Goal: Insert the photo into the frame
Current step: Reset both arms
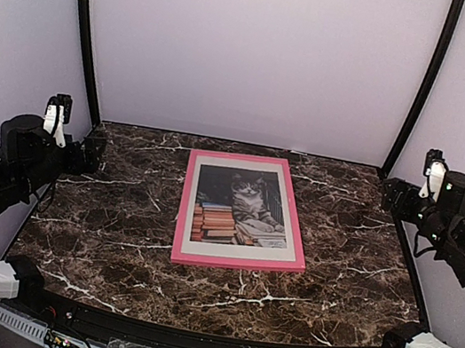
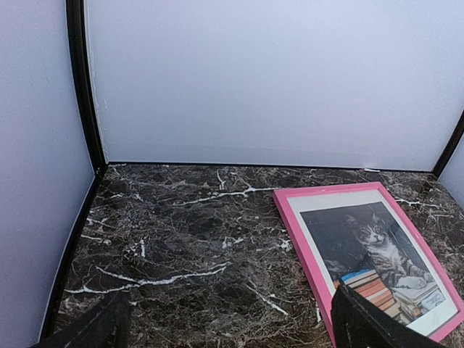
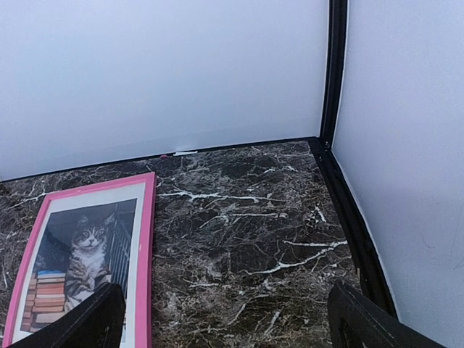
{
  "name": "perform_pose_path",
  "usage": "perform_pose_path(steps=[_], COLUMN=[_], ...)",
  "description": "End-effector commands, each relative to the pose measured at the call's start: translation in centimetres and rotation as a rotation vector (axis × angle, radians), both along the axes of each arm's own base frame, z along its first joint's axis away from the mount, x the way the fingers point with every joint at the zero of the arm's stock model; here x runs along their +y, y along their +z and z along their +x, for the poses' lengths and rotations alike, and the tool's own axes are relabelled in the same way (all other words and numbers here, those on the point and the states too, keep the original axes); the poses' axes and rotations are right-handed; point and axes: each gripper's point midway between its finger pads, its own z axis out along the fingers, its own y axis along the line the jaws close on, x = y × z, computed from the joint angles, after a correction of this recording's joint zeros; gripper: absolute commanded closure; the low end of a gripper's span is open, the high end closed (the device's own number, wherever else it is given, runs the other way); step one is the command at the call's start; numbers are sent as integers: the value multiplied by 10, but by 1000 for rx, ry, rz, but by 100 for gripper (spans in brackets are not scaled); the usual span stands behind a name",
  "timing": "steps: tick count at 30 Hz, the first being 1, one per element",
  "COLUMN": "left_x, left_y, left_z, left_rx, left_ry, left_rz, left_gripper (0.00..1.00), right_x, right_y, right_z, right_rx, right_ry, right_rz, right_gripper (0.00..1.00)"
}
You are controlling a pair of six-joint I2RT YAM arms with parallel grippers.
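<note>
From my station I see the frame (image 1: 183, 210) lying flat on the dark marble tabletop (image 1: 96, 231), pink face up. It sits about midway between the left and right edges and somewhat closer to the far edge than to the near one. Its long sides run from near to far, and it is turned slightly, so the near end spreads toward the right edge. The photo (image 1: 244, 208) lies inside the pink border with the printed side up: the grey cat above the stacked books, and a pale margin showing on all 4 sides. I cannot tell from here whether the print is fully seated in the frame or only lying within it.

The left arm (image 1: 24, 157) is raised over the left edge of the tabletop and the right arm (image 1: 454, 222) over the right edge. Both are well apart from the frame and touch nothing. On the left wrist camera the 2 dark fingers (image 2: 370, 322) stand at opposite lower corners of the view with only bare marble between them, so the left jaws are spread wide and empty. The right wrist camera shows the same wide gap, so the right jaws are also parted and carry nothing. Pale walls (image 1: 254, 52) and 2 black posts (image 1: 85, 31) close in the far side.
</note>
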Motion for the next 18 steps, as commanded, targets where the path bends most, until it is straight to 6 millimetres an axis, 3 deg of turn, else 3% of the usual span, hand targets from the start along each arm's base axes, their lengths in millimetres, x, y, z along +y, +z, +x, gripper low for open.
perform_pose_path(steps=[1, 8, 18], left_x=[0, -6, 1], left_y=[0, -5, -8], left_z=[-3, 0, 0], left_rx=[-9, 12, 26], left_ry=[-18, -41, -1], left_rz=[17, 18, 21], left_gripper=[1, 1, 1], right_x=[-7, -5, -3], right_y=[7, 1, -1], right_z=[-1, 2, 6], right_rx=[-33, -18, -12], right_ry=[-31, -28, -23], right_rz=[-19, -19, -20], right_gripper=[1, 1, 1])
